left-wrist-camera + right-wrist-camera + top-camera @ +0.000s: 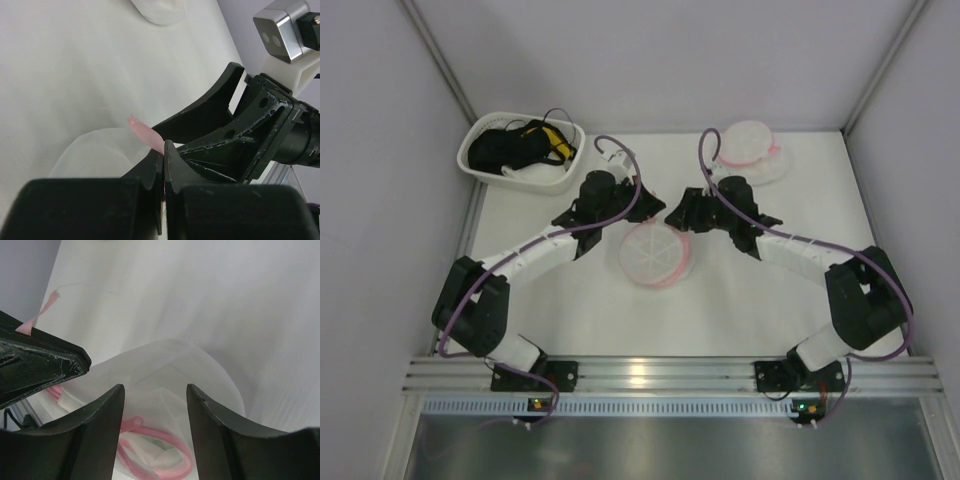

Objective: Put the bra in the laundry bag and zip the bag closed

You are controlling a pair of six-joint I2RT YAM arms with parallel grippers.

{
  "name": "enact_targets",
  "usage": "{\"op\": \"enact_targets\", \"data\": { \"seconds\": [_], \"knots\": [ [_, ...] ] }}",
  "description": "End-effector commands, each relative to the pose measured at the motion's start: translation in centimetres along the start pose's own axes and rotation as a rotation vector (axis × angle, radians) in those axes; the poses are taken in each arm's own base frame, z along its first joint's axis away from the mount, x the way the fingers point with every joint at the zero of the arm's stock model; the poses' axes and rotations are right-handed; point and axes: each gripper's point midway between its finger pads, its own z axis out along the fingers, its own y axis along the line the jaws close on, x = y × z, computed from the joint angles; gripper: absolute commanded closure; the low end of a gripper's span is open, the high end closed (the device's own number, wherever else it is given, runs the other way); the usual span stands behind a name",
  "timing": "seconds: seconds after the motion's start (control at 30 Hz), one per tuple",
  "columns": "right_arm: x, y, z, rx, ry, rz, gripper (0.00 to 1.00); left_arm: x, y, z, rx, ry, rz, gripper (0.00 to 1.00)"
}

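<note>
The round domed laundry bag of translucent white mesh (pixel 655 255) lies on the white table (pixel 570 320), and both arms are gathered at it. I judge that the task is in its last part, the closing of the zipper. In the right wrist view the pink zipper ring (pixel 131 424) runs in a loose curl with the mesh gaping beside it, so the bag does not look fully zipped. Whether the bra is already inside the bag, I cannot tell. Something pale shows through the mesh, but it is too vague to name. Beyond the bag, far to the right and well apart from it, lies a soft white heap with pink edges (pixel 752 150). What it is, I also cannot tell. If the bra is inside, only the zipping is left.

The left gripper (pixel 164 152) reaches in from the left of the bag and sits at the rim, well above the table. Its fingers are pressed together and they pinch a thin pink tab (pixel 145 135), which sticks out past the fingertips. I take this tab as a part of the bag's zipper.

The right gripper (pixel 155 395) comes from the right of the bag and hangs just above its edge, pointing mostly sideways, toward the left gripper. Its fingers are spread, with the zipper ring under the gap between them, and I see nothing held.

Far to the left of the bag, well apart, stands a white plastic oval basket (pixel 480 170) with a black tangle (pixel 515 148) in it.
</note>
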Motion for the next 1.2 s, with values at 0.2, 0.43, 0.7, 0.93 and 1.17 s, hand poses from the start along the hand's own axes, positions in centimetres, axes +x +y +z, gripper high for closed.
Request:
{"op": "enact_targets", "data": {
  "seconds": [0.2,0.43,0.7,0.93,1.17],
  "knots": [
    [-2.1,3.2,-0.7,-0.078,-0.059,0.175,0.59,-2.7,-1.2,0.1,0.026,-0.096,0.015,1.00],
    [-2.4,3.5,-1.7,-0.074,-0.099,0.300,0.65,-2.1,-0.9,0.1,0.023,-0.085,-0.006,1.00],
    [-1.5,2.8,-2.2,-0.021,-0.061,0.322,0.54,-2.3,-0.8,-0.2,0.015,-0.101,-0.001,1.00],
    [-1.0,3.2,-2.4,-0.036,-0.044,0.366,0.33,-2.4,-0.8,-0.3,0.014,-0.106,-0.008,1.00],
    [-1.1,3.3,-3.0,-0.052,-0.072,0.386,0.57,-2.0,-0.5,-0.3,0.007,-0.109,-0.041,1.00]
  ]
}}
